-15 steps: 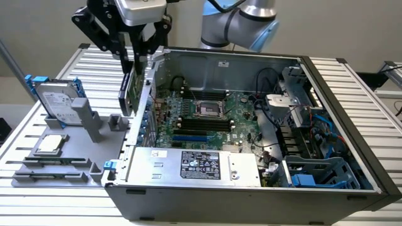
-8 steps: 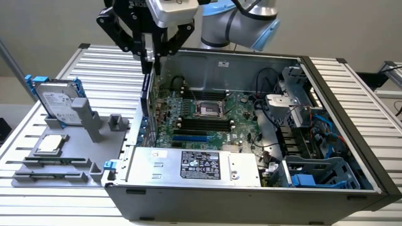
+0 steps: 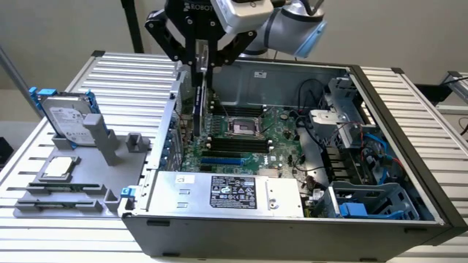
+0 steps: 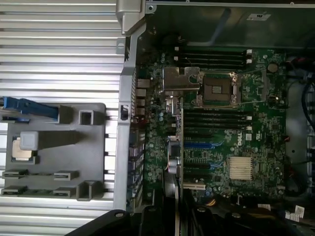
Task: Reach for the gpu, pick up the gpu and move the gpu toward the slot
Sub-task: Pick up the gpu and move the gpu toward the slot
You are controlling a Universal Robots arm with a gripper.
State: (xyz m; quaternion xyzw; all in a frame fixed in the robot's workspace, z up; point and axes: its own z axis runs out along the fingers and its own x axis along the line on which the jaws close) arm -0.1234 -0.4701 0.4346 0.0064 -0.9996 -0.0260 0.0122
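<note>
A ribbed metal counter [image 3: 124, 76] carried an open computer case [image 3: 409, 181], lying on its side before a plain pale wall. The hand [image 3: 203, 61] hung over the case's rear edge, its fingers clamped on the gpu [image 3: 199, 104], which hung edge-down as a thin dark card above the green motherboard [image 3: 249, 137], just beside the case's rear wall. In the wrist view the gpu [image 4: 178, 147] ran edge-on across the board beside the processor socket [image 4: 216, 90]. On the exterior view's left a grey holder tray [image 3: 73, 186] stood on the counter, with a silver hard drive [image 3: 69, 118] with blue rails upright in it
</note>
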